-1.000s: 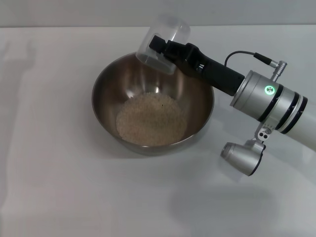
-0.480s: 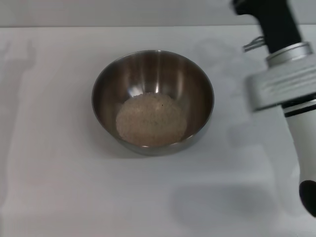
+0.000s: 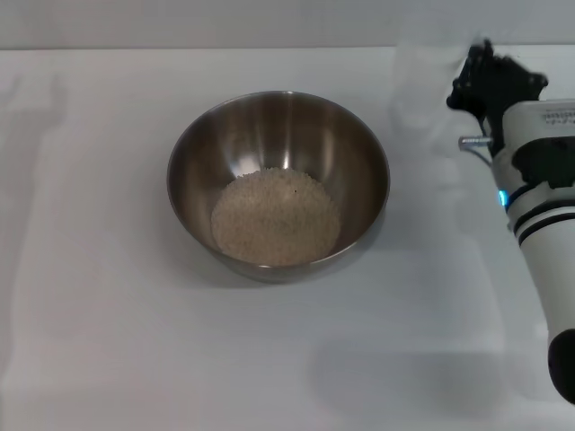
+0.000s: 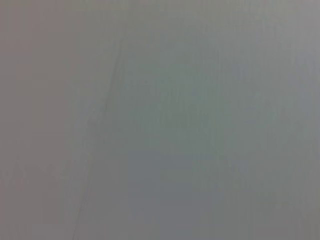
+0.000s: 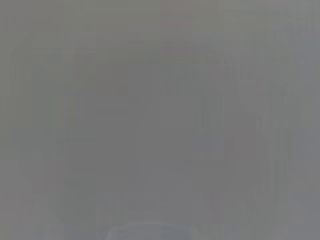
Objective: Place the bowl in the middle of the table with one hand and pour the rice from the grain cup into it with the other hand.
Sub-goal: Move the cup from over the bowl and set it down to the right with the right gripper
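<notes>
The rice [image 3: 276, 218] is now heaped in the bowl [image 3: 278, 184], mid-worktop [image 3: 108, 341]. The right pincer [image 3: 485, 76] has been pulled away beside it. A faint grain cup [image 3: 422, 76] seems held; its grip cannot be told. Pouring looks done.

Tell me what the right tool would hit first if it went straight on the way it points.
Probably nothing: the right tool points toward the table's far edge, well clear of the bowl. Only a faint clear shape, likely the grain cup, lies by its tip; depth is unclear.
</notes>
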`<state>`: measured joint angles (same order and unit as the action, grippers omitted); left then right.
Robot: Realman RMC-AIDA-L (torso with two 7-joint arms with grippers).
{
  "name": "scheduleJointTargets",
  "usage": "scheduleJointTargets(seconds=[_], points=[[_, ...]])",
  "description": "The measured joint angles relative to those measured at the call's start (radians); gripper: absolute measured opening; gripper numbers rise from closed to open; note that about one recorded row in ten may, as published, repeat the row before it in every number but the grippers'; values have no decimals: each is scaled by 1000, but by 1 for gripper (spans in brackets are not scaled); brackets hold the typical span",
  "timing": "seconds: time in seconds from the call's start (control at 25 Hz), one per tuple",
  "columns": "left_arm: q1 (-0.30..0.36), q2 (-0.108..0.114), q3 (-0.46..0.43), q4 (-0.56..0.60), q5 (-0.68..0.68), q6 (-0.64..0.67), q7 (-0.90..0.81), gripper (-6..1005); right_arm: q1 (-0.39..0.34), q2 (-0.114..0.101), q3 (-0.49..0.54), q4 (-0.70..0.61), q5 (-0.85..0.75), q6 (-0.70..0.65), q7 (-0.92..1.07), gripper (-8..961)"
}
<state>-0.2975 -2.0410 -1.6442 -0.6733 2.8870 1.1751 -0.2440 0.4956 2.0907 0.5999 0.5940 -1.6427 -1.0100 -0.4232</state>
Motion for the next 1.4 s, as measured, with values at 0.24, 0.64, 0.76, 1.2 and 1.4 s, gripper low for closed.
scheduleJointTargets(seconds=[0.24, 0.64, 0.76, 1.2, 1.4], points=[[3, 0, 0, 0, 0, 5, -1, 543, 3, -1, 4, -16, 8, 115, 13, 11], [5, -2, 0, 0, 0, 20, 3, 543, 7, -3, 4, -50, 9, 189, 17, 10], [5, -4, 0, 0, 0, 20, 4, 544, 7, -3, 5, -59, 10, 197, 20, 10], [1, -1, -4, -2, 0, 20, 6, 543, 36, -6, -7, -95, -38, 245, 70, 52], [-2, 1, -8, -1, 0, 20, 6, 543, 9, -5, -7, -89, -97, 221, 82, 158]])
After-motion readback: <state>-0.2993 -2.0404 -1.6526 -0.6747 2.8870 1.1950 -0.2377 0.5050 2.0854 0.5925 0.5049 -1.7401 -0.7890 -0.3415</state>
